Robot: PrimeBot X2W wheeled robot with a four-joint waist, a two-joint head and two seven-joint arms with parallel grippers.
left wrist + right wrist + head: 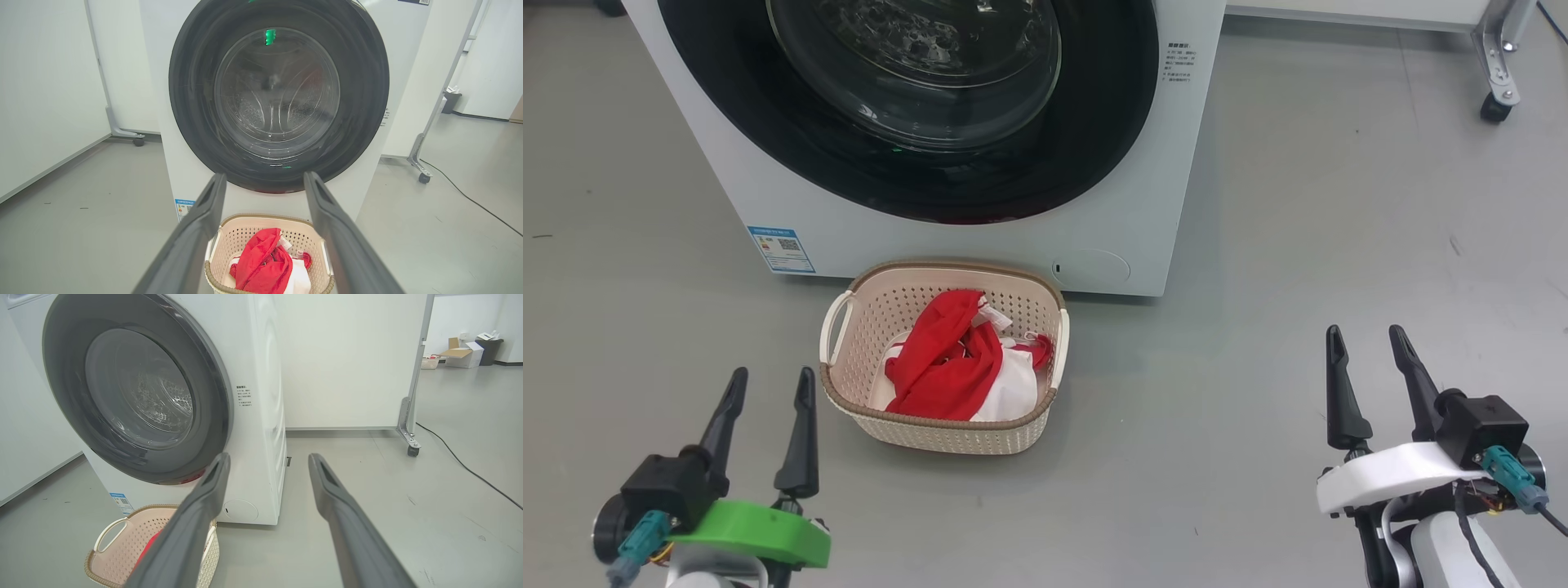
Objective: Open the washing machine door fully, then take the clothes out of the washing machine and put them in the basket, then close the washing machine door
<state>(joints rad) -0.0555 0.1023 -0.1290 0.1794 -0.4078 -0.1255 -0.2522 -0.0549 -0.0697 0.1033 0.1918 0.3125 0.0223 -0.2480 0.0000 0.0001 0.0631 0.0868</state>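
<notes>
Left pincer gapes beside basket rim; right pincer gapes well apart.

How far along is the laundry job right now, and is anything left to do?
It looks finished. Done: the clothes lie in the basket, and the washing machine door sits shut against the washing machine. In hand: nothing; the left gripper and right gripper are open, empty and clear of the basket. Left: apparently nothing, though I can't confirm the door is latched.
</notes>
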